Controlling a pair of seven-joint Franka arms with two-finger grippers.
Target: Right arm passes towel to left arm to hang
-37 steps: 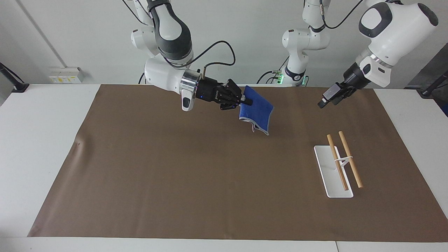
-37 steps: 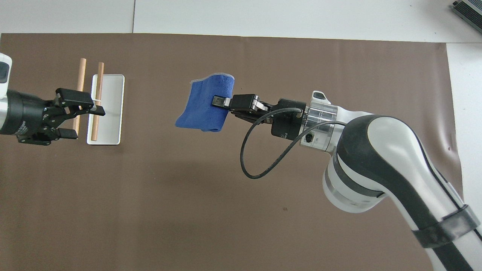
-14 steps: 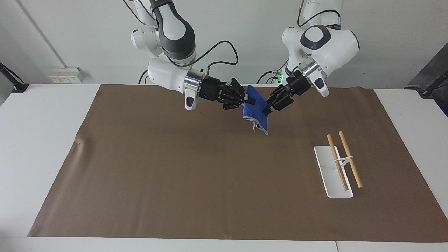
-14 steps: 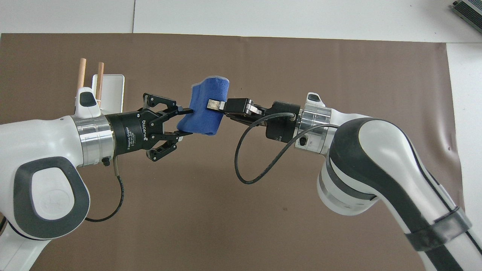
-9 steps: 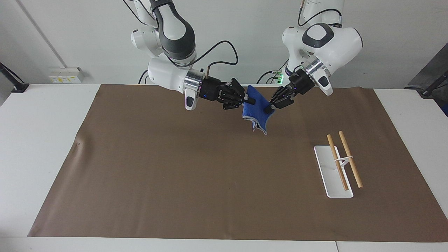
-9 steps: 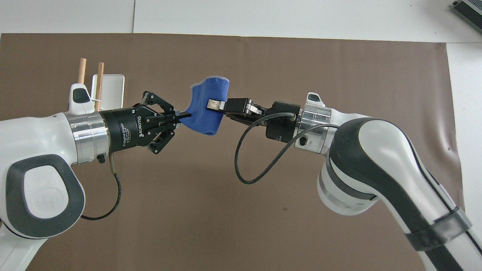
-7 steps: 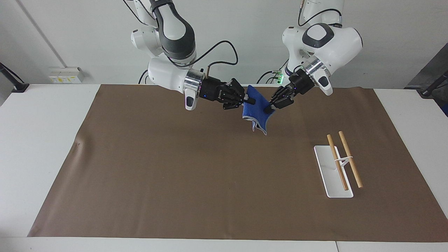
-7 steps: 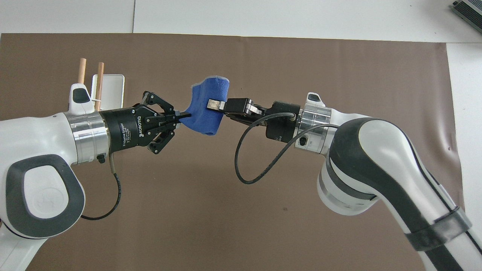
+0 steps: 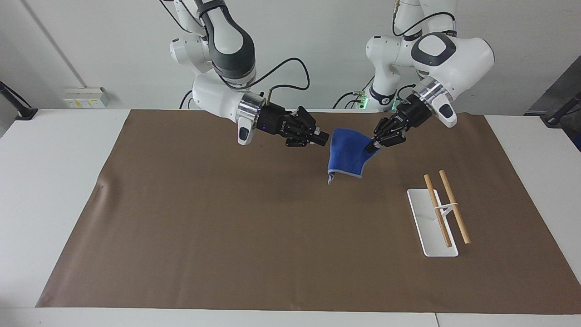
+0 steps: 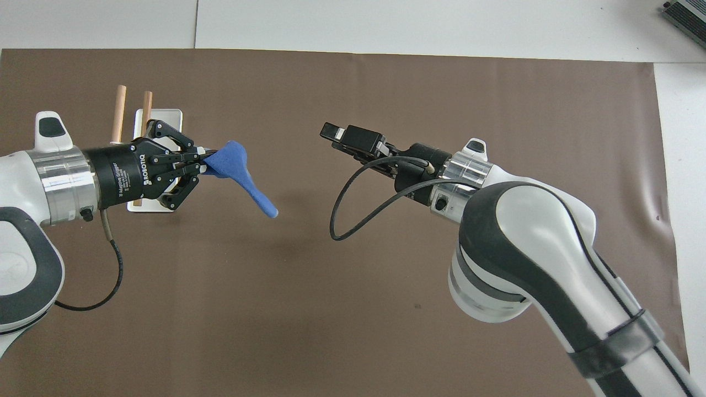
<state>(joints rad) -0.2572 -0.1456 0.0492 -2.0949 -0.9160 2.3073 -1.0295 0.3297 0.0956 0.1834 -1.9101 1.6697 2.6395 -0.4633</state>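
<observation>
The bright-blue towel (image 9: 347, 156) hangs in the air from one corner, pinched by my left gripper (image 9: 373, 146), which is shut on it over the brown mat. In the overhead view the towel (image 10: 238, 172) droops from the left gripper (image 10: 205, 162) beside the rack. My right gripper (image 9: 323, 137) is open and empty, apart from the towel, over the mat toward the robots' end; it also shows in the overhead view (image 10: 331, 132).
A white rack base (image 9: 431, 236) with two wooden dowels (image 9: 454, 206) stands toward the left arm's end of the table; in the overhead view the base (image 10: 165, 118) lies partly under the left gripper. The brown mat (image 9: 227, 227) covers the table.
The left gripper shut on the towel, the right gripper let go, and the left arm has carried the towel away toward the rack. The right gripper stays about where it was.
</observation>
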